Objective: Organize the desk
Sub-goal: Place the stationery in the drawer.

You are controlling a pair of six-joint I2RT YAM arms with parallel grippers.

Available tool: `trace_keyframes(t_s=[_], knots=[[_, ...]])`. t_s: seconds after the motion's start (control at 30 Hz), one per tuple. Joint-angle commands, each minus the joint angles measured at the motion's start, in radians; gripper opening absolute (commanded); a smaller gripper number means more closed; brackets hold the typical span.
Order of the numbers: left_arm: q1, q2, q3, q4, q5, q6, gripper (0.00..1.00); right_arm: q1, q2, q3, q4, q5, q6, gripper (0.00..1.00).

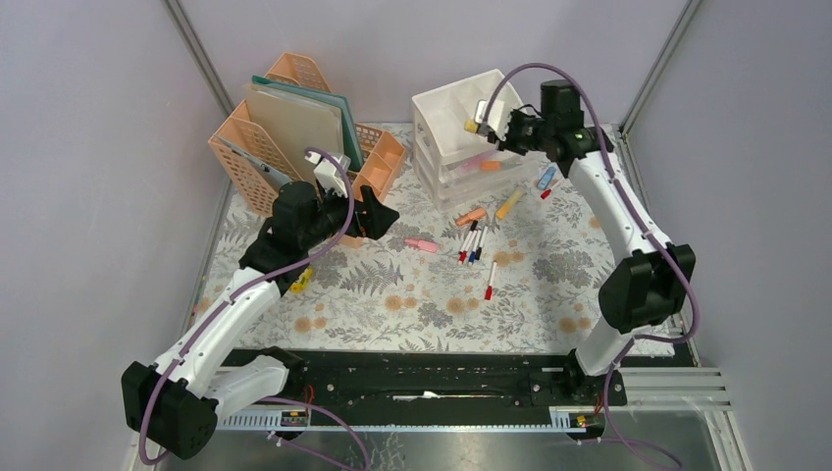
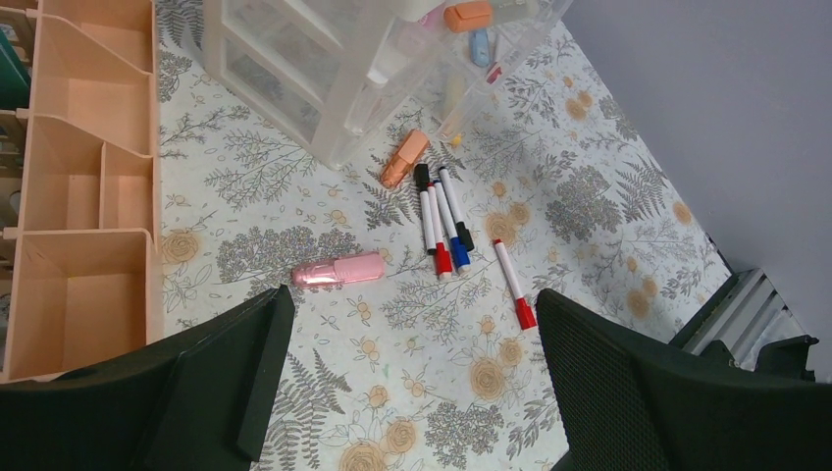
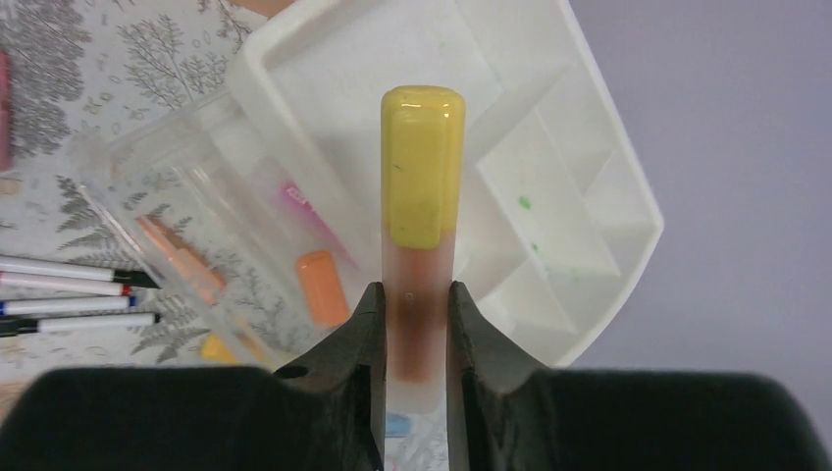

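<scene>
Right gripper (image 3: 414, 299) pinches a yellow-capped plastic highlighter (image 3: 422, 167) over the white plastic tray (image 3: 549, 147), clear only from its wrist; left gripper (image 2: 412, 299) spread above the fern-printed cloth desk (image 2: 589, 196), roomy near its black rail (image 1: 422, 378)

top external: high behind both arm bases, facing down and forward over the whole table (image 1: 392, 294), far | left wrist: above left pincer (image 2: 414, 297), looking steeply down past its tips, mid-range | right wrist: close, along right pincer (image 3: 417, 294) past the yellow-capped highlighter (image 3: 422, 167) | shared by all three: drawer unit (image 1: 446, 108) beyond each pincer's tips, markers (image 2: 442, 221)
</scene>
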Motion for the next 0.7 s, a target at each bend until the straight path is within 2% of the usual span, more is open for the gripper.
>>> trace_keyframes(t_s=[0.0, 0.23, 0.5, 0.57, 0.67], knots=[[0.006, -0.023, -0.005, 0.053, -0.007, 0.016, 0.99, 0.051, 0.049, 0.092, -0.033, 0.107, -0.192, 0.0], [0.006, -0.029, -0.005, 0.053, -0.007, 0.018, 0.99, 0.097, 0.049, 0.017, -0.008, 0.165, -0.224, 0.08], [0.007, -0.029, -0.005, 0.054, -0.003, 0.017, 0.99, 0.098, 0.029, -0.072, 0.036, 0.175, -0.208, 0.25], [0.006, -0.029, -0.005, 0.054, -0.003, 0.017, 0.99, 0.098, 0.026, -0.1, 0.059, 0.181, -0.195, 0.33], [0.007, -0.03, -0.005, 0.054, -0.002, 0.016, 0.99, 0.098, 0.026, -0.116, 0.104, 0.198, -0.146, 0.54]])
